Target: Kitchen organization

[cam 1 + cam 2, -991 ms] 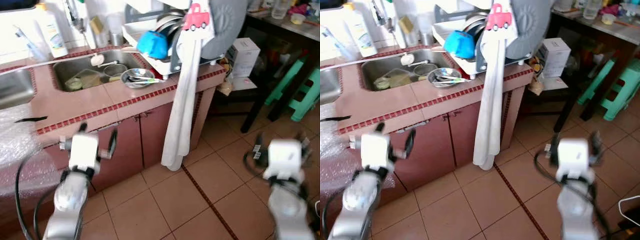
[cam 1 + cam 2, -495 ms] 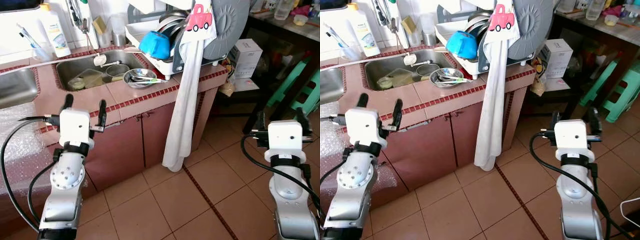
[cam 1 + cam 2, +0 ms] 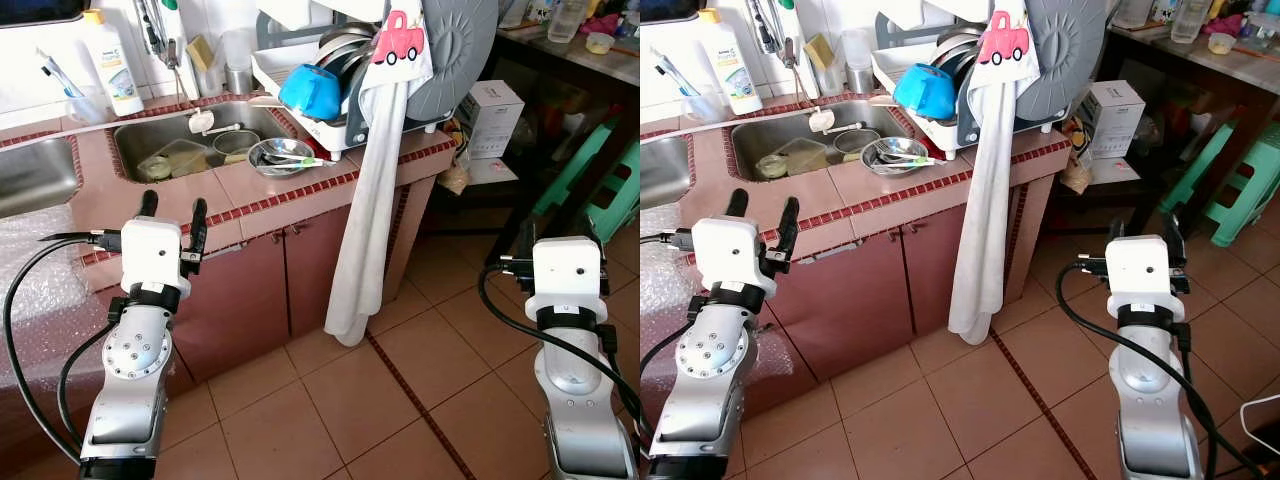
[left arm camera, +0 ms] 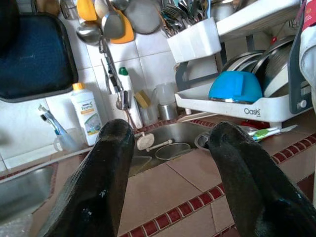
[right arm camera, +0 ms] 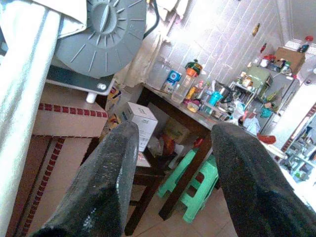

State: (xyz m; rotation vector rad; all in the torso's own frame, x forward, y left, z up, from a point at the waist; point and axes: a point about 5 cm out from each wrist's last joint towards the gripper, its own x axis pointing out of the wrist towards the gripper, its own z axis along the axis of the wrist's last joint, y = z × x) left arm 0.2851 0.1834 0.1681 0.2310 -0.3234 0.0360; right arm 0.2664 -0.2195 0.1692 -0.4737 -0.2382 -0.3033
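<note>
The robot faces a tiled kitchen counter (image 3: 150, 205) with red trim, both arms raised in front of it. The left gripper (image 3: 172, 222) is up at the near edge of the counter, fingers spread apart and grasping nothing; through its wrist camera the two black fingers (image 4: 98, 187) frame the sink beyond. The right gripper (image 3: 1143, 232) hangs over the tiled floor (image 3: 340, 400) off to the right, well away from the counter, its fingers also parted and empty, pointed toward a dark table (image 5: 173, 111) and green stools (image 5: 195, 190). In the sink (image 3: 190, 140) sit a clear container (image 3: 170, 160), a small pot (image 3: 232, 140) and a white brush (image 3: 200, 121). Just right of the sink, on the counter, rests a steel bowl (image 3: 278, 155) with a green-handled utensil (image 3: 300, 160) lying in it. Farther right stands the white dish rack (image 3: 330, 125), holding a blue bowl (image 3: 308, 92) tipped on its side and stacked plates behind. A long white towel (image 3: 365, 230) drapes from the rack down the front of the cabinet, with a pink truck picture on the cloth near its top and a grey round lid (image 3: 455, 55) beside it. At the far left of the sink stands a white soap bottle (image 3: 113, 65), next to a cup with toothbrushes (image 3: 62, 90). A white box (image 3: 492, 115) sits right of the counter.
</note>
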